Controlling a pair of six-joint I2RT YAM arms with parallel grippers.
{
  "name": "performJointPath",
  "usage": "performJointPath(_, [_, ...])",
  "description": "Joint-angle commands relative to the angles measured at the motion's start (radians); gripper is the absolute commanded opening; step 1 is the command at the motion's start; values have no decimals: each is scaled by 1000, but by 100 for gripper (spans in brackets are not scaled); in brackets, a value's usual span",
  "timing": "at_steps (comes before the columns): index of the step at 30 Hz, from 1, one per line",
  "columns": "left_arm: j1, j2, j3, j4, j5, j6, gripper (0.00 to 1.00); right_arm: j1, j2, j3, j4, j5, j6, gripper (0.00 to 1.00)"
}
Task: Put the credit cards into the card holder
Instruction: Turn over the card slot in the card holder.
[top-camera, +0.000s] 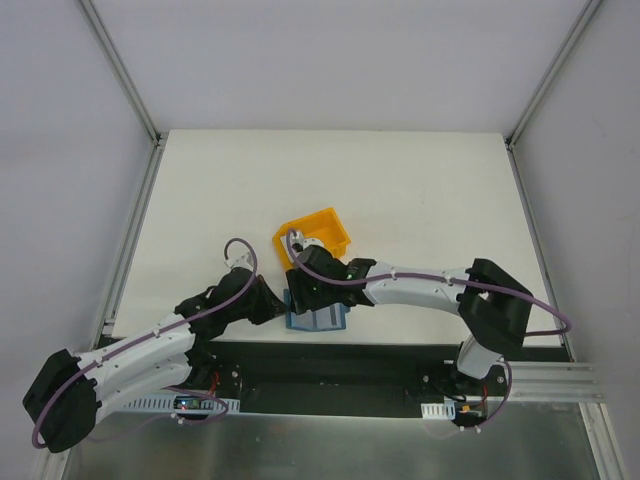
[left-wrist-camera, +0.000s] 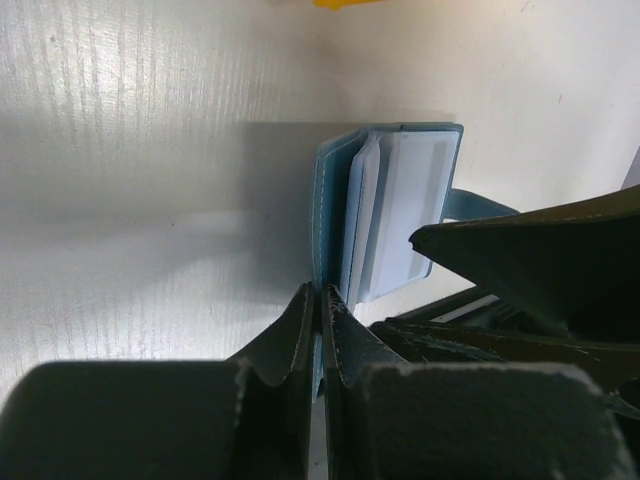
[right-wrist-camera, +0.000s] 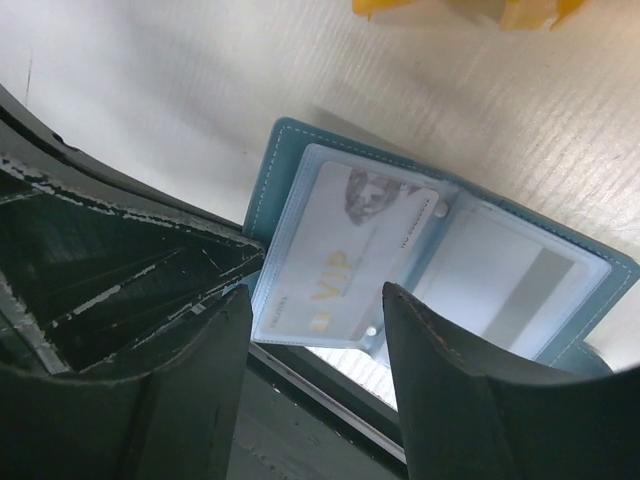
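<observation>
Just nearer than the yellow bin, the card holder lies open on the tabletop, left jaws clamped on its cover. One credit card looks sleeved under parted right jaws; another looks sleeved on the other page.

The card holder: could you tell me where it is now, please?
In the top view, the card holder lies open at the near edge of the table, below the yellow bin, pinched by the left gripper.
</observation>
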Motion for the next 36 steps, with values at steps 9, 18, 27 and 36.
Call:
performJointPath(9, [9, -31, 26, -2, 28, 20, 0, 4, 73, 71, -35, -16, 14, 57])
performJointPath(18, [9, -37, 17, -5, 18, 17, 0, 7, 18, 56, -95, 51, 1, 50])
performJointPath(27, [9, -28, 3, -13, 12, 6, 0, 7, -42, 25, -128, 96, 0, 49])
performJointPath(36, [9, -20, -3, -13, 10, 2, 0, 4, -19, 68, -275, 180, -19, 50])
